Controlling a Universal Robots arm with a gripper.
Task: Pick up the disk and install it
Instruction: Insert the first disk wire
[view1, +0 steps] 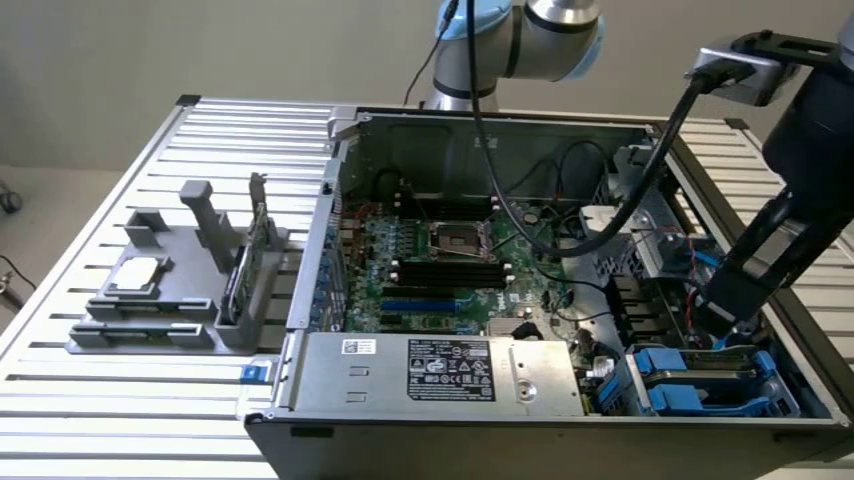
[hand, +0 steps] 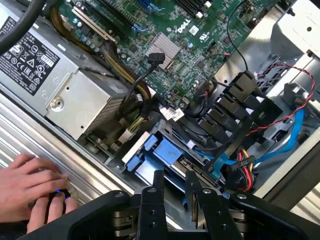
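**Open computer case (view1: 534, 440) on a slatted metal desk (view1: 120, 400), exterior and wrist views.** The robot arm (view1: 807, 150) slants down from the upper right of the exterior view into the lower right corner of the case. There the hand (hand: 176, 176) hangs directly over the drive bay.

The disk (hand: 162, 152), silver-grey metal framed by its blue carrier, lies in that bay. It is just beside the power supply (view1: 454, 370), which fills the lower middle of the exterior view. The hand is at the disk's edge, nearer to it than to anything else. The hand has closed partway, most likely on something, but whether it is pinching the disk cannot be told.

The motherboard (view1: 441, 260) occupies the centre of the case. A blue cable (hand: 295, 130) and red and black wires (hand: 300, 75) run beside the bay.

Outside the case, at the exterior view's left, a grey fixture (view1: 147, 335) on the desk carries a flat silver chip (view1: 140, 275) and an upright green card (view1: 254, 265).

In the wrist view a person's hand (hand: 30, 190) rests just outside the case wall, on the power supply's side.
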